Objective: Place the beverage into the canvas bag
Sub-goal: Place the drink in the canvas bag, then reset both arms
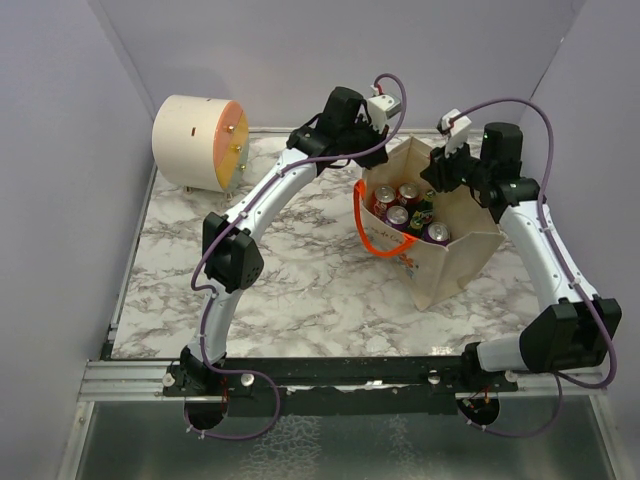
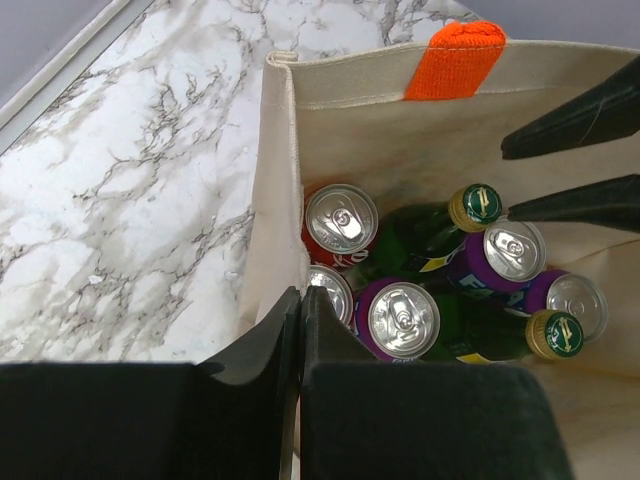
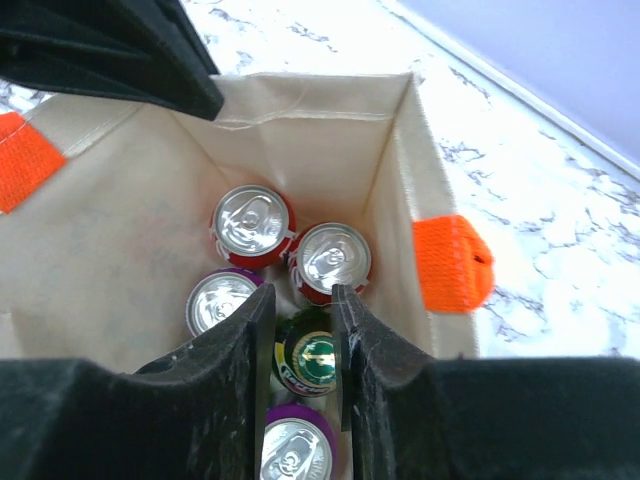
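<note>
**Canvas bag** (image 1: 452, 268): beige with orange handles (image 1: 372, 238). It stands open on the marble worktop (image 1: 290, 290), right of centre, with an arm on either side. Inside are red cans (image 3: 252, 225), purple cans (image 2: 402, 320) and green bottles, all with their tops showing.

**Beverage:** by my reading this is the green bottle (image 3: 316, 352). It is down inside the bag, cap up and long axis near vertical, straight below the right hand (image 3: 300, 335).

**Right hand:** the fingers are spread a little and grip nothing; the bottle's cap shows in the gap. This is the nearer hand. I judge that any withdrawal should run straight up along the bottle's axis.

**Left hand** (image 2: 300, 320): the fingers are pressed together, seemingly on the bag's rim at its far left corner, holding the mouth open.

**Views:**
- The left wrist camera shows a second green bottle (image 2: 553, 333).
- Only the overhead view shows the cream drum (image 1: 195, 140) at far left, but it does not let me read either hand's fingers.
</note>
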Action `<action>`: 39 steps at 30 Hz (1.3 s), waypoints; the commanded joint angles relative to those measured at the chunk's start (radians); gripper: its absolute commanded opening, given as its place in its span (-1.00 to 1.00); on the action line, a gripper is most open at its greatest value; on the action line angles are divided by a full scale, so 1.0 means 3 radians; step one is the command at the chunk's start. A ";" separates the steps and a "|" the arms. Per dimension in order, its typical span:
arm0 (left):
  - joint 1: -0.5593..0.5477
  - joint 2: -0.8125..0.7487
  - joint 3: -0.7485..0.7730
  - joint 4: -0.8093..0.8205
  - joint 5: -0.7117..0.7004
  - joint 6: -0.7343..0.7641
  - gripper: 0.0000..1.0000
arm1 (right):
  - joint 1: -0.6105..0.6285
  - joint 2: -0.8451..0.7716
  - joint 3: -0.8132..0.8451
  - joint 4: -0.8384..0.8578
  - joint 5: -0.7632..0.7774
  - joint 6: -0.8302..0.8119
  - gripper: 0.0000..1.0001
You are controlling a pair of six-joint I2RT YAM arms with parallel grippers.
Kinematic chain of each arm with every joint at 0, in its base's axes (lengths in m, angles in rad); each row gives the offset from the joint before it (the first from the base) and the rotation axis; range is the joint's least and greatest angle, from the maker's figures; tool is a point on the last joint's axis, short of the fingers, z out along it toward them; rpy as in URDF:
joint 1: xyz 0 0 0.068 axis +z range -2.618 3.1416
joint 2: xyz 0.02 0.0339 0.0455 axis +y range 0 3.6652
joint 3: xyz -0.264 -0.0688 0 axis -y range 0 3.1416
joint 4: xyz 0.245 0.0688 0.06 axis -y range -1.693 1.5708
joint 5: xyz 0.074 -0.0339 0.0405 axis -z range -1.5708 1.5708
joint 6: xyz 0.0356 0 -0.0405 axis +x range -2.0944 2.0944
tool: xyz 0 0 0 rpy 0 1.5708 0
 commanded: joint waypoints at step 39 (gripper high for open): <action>-0.0218 -0.0507 0.0106 0.0135 -0.1028 0.0688 0.66 | -0.0493 -0.0856 0.0034 -0.0208 0.0815 0.0582 1.00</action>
